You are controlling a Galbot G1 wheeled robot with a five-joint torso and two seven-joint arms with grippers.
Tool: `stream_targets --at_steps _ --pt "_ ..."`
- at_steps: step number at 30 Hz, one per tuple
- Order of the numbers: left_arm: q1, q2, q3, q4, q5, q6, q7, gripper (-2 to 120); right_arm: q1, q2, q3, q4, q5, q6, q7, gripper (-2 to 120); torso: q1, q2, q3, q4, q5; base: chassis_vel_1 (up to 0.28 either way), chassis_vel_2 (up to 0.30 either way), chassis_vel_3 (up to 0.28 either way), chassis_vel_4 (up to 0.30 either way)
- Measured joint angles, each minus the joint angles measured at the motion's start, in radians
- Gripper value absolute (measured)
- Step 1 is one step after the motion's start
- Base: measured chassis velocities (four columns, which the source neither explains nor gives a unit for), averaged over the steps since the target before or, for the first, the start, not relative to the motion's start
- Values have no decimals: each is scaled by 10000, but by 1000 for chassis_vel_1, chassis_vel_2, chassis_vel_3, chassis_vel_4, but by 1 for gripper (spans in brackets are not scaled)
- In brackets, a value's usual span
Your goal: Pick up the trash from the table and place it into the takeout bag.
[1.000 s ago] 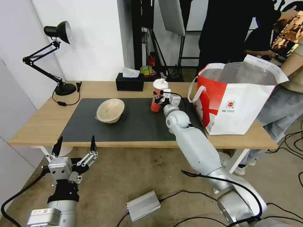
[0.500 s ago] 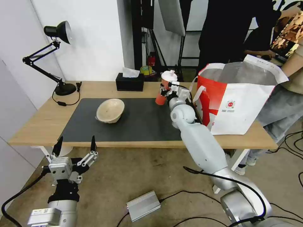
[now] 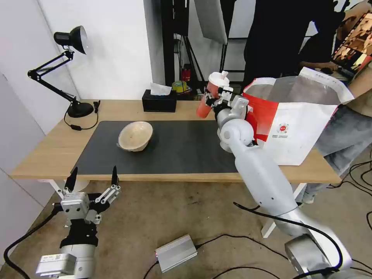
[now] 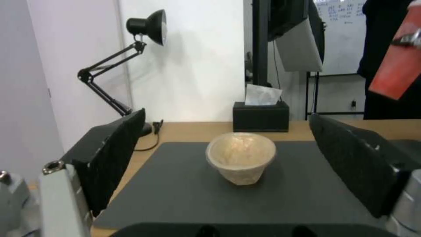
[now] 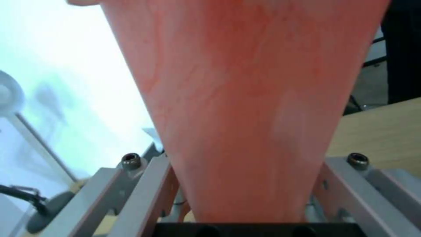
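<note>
A tall red cup with a white lid point(image 3: 203, 107) hangs tilted in the air above the table's point(image 3: 116, 109) far edge, just left of the takeout bag point(image 3: 298, 124). My right gripper point(image 3: 212, 101) is shut on its red body point(image 5: 245, 115), with the fingers point(image 5: 144, 194) pressing both sides. A shallow beige bowl point(image 3: 135, 135) sits on the dark grey mat point(image 3: 174, 151), left of centre; the left wrist view shows the bowl point(image 4: 240, 156) straight ahead. My left gripper point(image 3: 94, 174) stands open below the table's front edge, holding nothing.
A black tissue box point(image 3: 159, 101) stands at the table's back edge and a black desk lamp point(image 3: 73, 77) at the back left. The bag's mouth stands open at the table's right end, with people close behind it. A silver box point(image 3: 176, 252) and cables lie on the floor.
My right gripper has lifted the red cup off the mat and carried it up and to the right, toward the bag. The bowl and the left arm have not moved.
</note>
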Motion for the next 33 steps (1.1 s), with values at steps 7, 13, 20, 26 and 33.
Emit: stream_targets --at_steps 7,13,20,26,33 --pt "-43 30 -10 47 -15 0 -6 100 218 -149 19 529 681 -126 624 30 0 0 0 0 0 0 0 0 0" --pt "-103 30 13 104 -22 1 -6 100 632 -332 131 910 1209 -228 1042 30 0 0 0 0 0 0 0 0 0" --pt "-112 41 15 112 -25 1 -7 100 1093 -493 365 981 1563 -248 1321 30 0 0 0 0 1 0 0 0 0" --pt "-120 35 28 132 -25 0 -9 100 1552 -600 621 1096 2259 -249 1909 30 0 0 0 0 1 0 0 0 0" --pt "-125 40 16 136 -25 -11 -12 100 1950 -718 925 1097 2767 -247 2285 30 0 1 0 0 1 0 0 0 0"
